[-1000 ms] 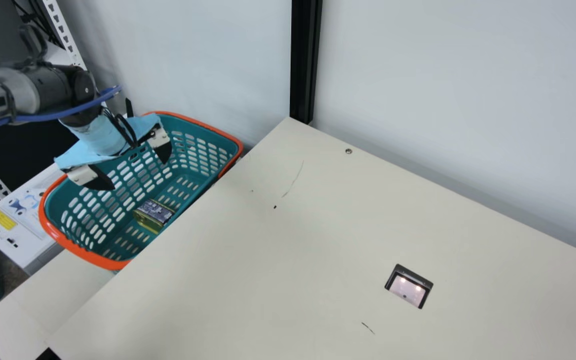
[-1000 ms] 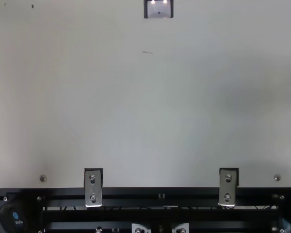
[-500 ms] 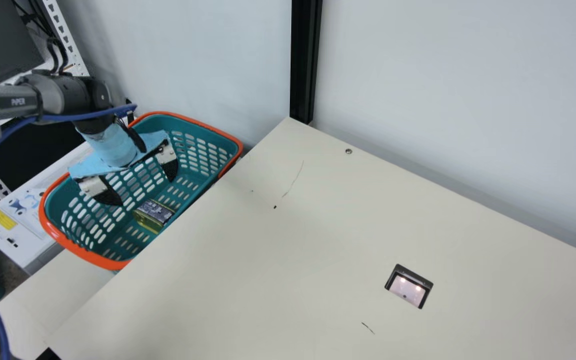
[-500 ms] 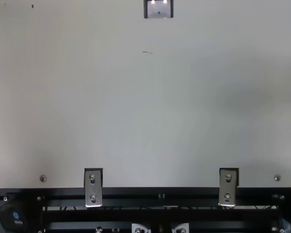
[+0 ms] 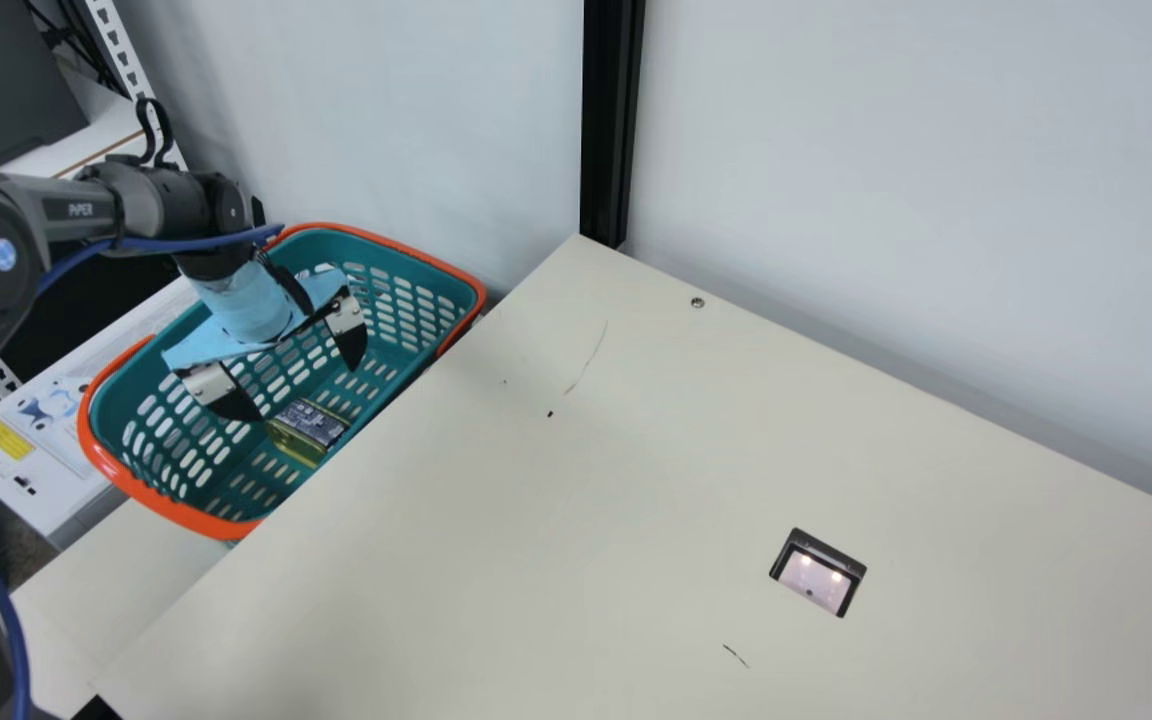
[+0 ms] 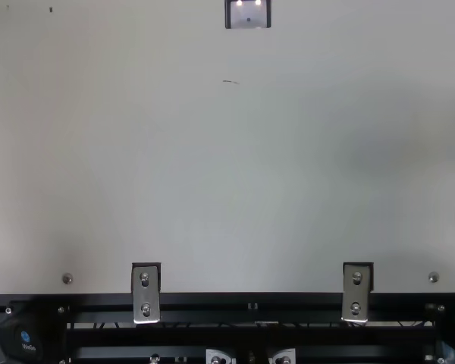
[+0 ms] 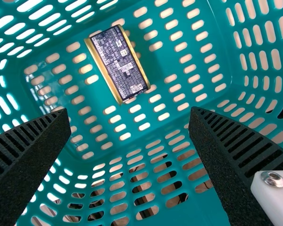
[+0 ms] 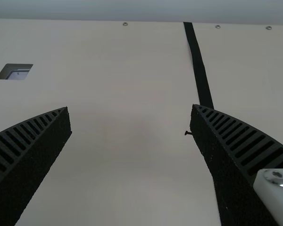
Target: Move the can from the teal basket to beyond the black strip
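Note:
In the main view my left gripper (image 5: 306, 385) is inside the upper part of the teal basket (image 5: 376, 240), its fingers wide apart with nothing between them. The can (image 5: 308, 425), a flat gold block with a dark printed face, lies on the basket's floor close by. The left wrist view has the can (image 7: 120, 63) beyond the open left gripper (image 7: 130, 115). My right gripper (image 8: 130, 110) stands open and bare over the table in the right wrist view, where the black strip (image 8: 198, 63) runs across the tabletop, partly behind one finger.
The cream table (image 5: 496, 520) borders the basket, with a wall behind. A black post (image 5: 608, 120) rises at the table's corner. A small rectangular cutout (image 5: 818, 572) is set in the tabletop. A white box (image 5: 21, 450) stands left of the basket.
My left arm has moved right and down in the main view, bringing its open gripper nearer the can. The can and basket have stayed put.

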Robot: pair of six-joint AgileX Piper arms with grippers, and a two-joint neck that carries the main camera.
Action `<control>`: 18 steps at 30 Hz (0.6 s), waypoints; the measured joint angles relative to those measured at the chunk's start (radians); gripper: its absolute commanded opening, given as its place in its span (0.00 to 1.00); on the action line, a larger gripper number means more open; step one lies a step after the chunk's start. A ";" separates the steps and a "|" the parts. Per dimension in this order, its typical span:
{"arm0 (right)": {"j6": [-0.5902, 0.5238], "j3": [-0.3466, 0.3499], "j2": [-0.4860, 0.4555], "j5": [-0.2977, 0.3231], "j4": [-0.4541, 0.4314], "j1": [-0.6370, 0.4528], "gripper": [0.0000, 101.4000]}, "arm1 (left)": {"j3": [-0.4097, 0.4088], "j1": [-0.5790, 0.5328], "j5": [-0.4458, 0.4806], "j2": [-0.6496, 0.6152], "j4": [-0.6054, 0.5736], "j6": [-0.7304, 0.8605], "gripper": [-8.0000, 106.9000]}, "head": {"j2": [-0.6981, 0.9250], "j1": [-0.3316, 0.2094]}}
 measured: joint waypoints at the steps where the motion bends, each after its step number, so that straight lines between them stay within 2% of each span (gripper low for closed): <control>1: 0.000 0.000 0.000 0.000 0.000 0.000 1.00 | 0.000 0.000 0.002 0.000 0.000 0.000 0.85 | 0.000 0.000; 10: 0.000 0.000 0.000 0.000 0.000 0.000 1.00 | -0.013 0.014 0.009 0.015 0.000 -0.010 0.85 | 0.000 0.000; 18: 0.000 0.000 0.000 0.000 0.000 0.000 1.00 | -0.052 0.011 0.026 0.103 -0.022 -0.195 0.85 | -0.005 0.000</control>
